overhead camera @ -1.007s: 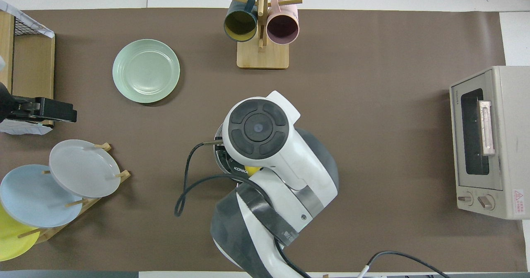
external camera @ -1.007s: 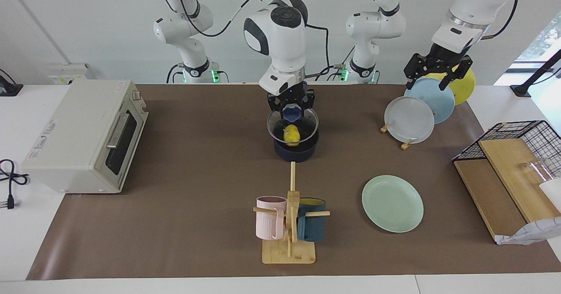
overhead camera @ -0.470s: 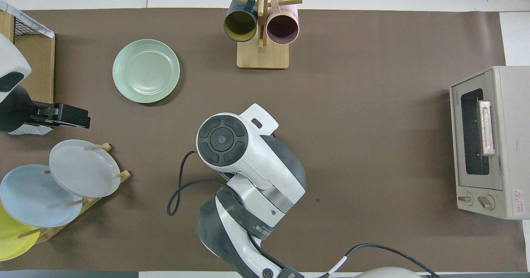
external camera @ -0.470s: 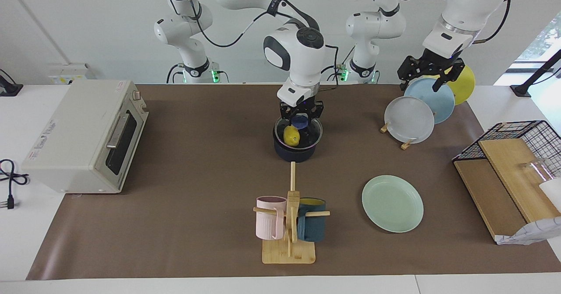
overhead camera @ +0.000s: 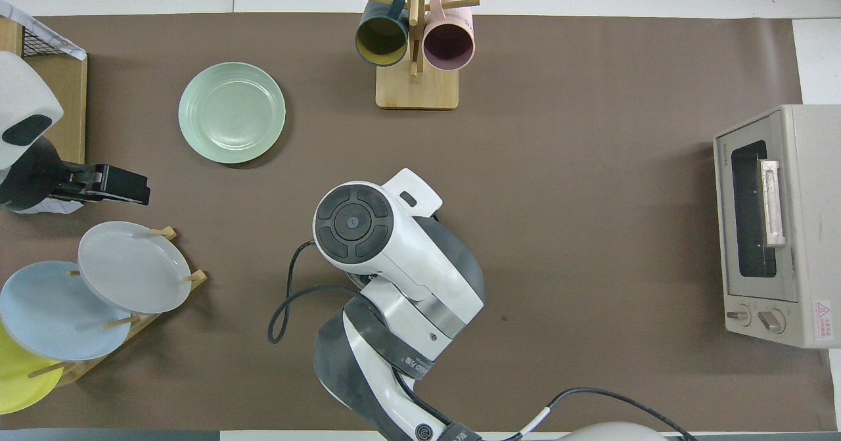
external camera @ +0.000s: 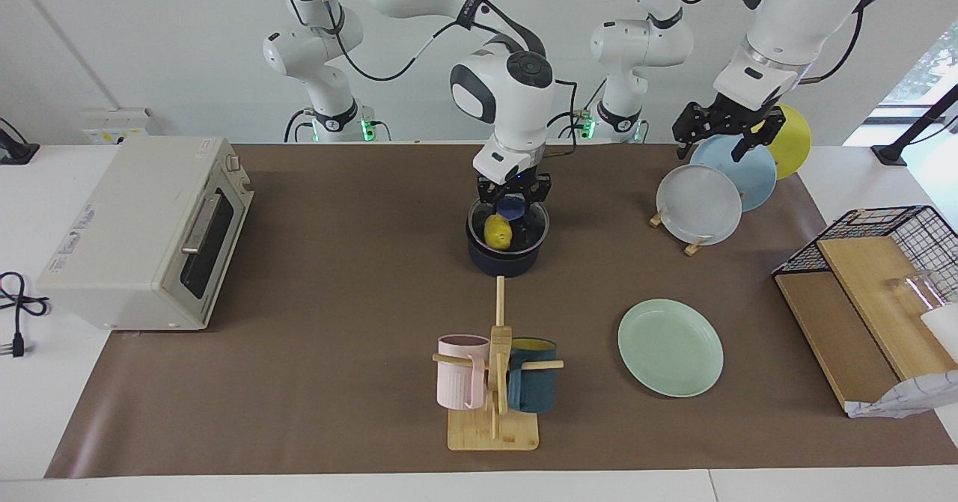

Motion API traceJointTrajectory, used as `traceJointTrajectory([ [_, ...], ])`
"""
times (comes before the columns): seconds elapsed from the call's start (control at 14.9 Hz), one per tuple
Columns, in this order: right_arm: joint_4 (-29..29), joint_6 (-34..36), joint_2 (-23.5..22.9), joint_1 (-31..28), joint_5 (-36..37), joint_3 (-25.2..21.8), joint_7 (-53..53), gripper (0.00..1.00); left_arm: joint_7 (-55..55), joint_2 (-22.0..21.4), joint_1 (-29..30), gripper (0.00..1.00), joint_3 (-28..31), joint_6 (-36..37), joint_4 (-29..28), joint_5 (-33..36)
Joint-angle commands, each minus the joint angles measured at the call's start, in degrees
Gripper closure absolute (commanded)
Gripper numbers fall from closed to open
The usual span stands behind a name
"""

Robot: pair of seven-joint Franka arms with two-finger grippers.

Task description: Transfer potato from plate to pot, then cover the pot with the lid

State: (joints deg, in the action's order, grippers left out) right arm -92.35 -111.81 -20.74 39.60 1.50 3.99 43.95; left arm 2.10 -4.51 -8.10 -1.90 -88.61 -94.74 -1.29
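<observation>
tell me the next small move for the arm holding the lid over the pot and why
Probably open the right gripper and lift straight up. In the facing view the glass lid looks seated on the pot, the potato shows through it, and the mint-green plate is empty. The gripper is shut on the lid's blue knob. The left gripper waits open over the plate rack.

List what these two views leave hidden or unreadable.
- Overhead view: the pot, lid and potato are hidden under the right arm.
- Facing view: the pot's handle cannot be made out.
- Facing view: the glare on the lid hides whether its rim sits flush on the pot.
</observation>
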Motion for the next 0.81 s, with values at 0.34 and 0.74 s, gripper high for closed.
traceJointTrajectory([
  [0.34, -2.22, -0.33, 1.32, -0.22, 0.0, 0.14, 0.69, 1.0, 0.54, 0.21, -0.51, 0.0, 1.02, 0.28, 0.87, 0.59],
  [0.74, -4.41, -3.23, 2.02, -0.22, 0.44, 0.14, 0.69, 1.0, -0.17, 0.21, 1.33, 0.0, 0.94, 0.11, 0.87, 0.85],
])
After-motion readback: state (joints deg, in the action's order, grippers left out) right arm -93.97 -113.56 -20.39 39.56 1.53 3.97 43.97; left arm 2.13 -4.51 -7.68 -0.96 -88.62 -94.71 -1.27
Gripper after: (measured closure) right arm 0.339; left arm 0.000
